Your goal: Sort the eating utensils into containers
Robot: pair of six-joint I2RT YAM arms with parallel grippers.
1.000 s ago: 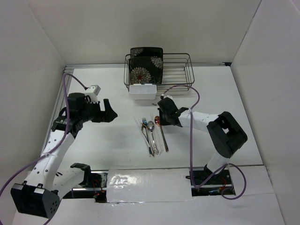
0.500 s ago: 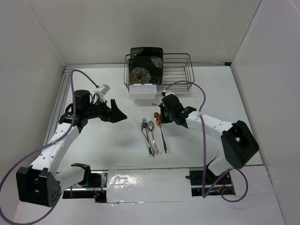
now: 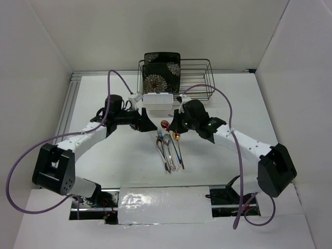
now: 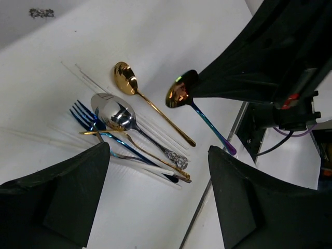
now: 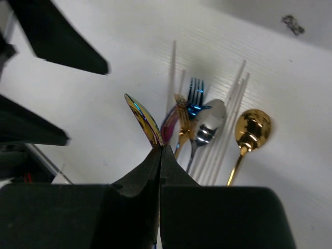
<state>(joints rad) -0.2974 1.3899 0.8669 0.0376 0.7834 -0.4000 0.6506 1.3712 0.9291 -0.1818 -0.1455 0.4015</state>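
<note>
Right pincer (image 5: pixel 160 149) clamped shut on iridescent spoon (image 4: pixel 181 93), pinching the neck just behind the bowl. Bowl end is up off the desk (image 3: pixel 119 155), pointing to the far side near white tub (image 3: pixel 157 100). Handle slants back toward near edge, roughly parallel to gold spoon (image 4: pixel 126 78) lying below. Can't tell if handle tip touches desk. Left pincer (image 4: pixel 158 151) spread wide, empty, near the bowl.

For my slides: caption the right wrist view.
Right gripper shut on the iridescent spoon, held above the cutlery pile.
</note>
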